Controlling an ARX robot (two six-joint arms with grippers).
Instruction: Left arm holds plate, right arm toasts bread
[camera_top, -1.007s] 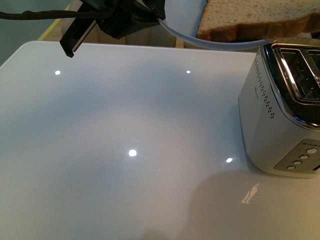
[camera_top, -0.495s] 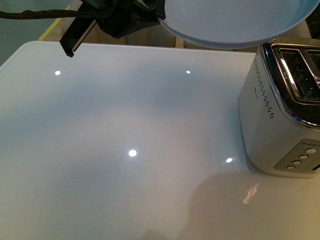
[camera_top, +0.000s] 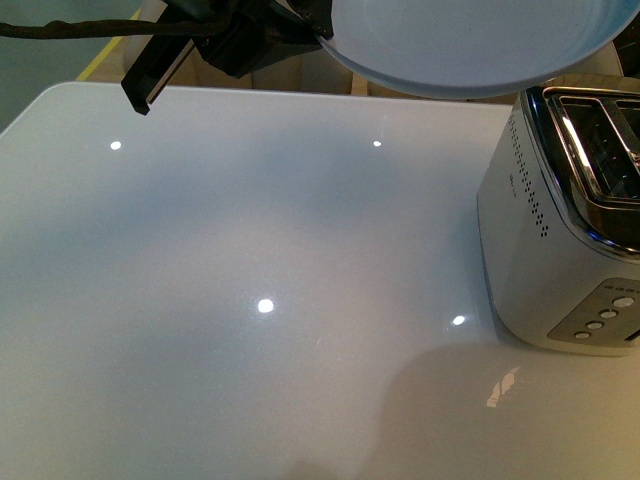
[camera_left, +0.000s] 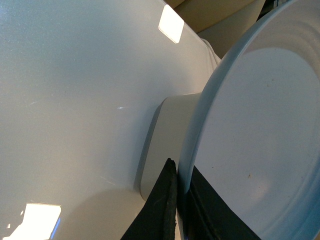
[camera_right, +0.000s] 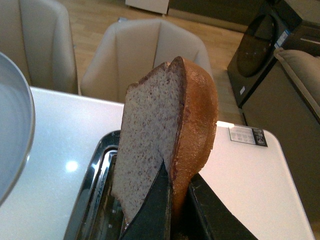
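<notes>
Table: we see a glossy white top (camera_top: 260, 300) that fills the front view, with small lamp reflections on it.
Toaster: a white and chrome toaster (camera_top: 560, 250) stands on the table at 3 o'clock, its buttons facing us.
Plate: the pale blue-grey plate (camera_top: 470, 45) is in the air at about 1 o'clock, tilted, just above and beside the toaster's top.
Left gripper: the left gripper (camera_left: 182, 175) is closed on the plate's rim, one black finger on each side of it; in the front view it sits at 11 o'clock, and a black cable (camera_top: 60, 30) runs off toward 9 o'clock.
Bread: the bread (camera_right: 155, 130) stands upright, rounded end up, off to the side of the toaster's slot (camera_right: 100, 200). Its lower edge is not yet inside.
Right gripper: the right gripper (camera_right: 177, 175) pinches the bread from the side, its fingers tight on both faces near the crust.
Background: beige armchairs (camera_right: 145, 50) stand behind the table on a wooden floor.
</notes>
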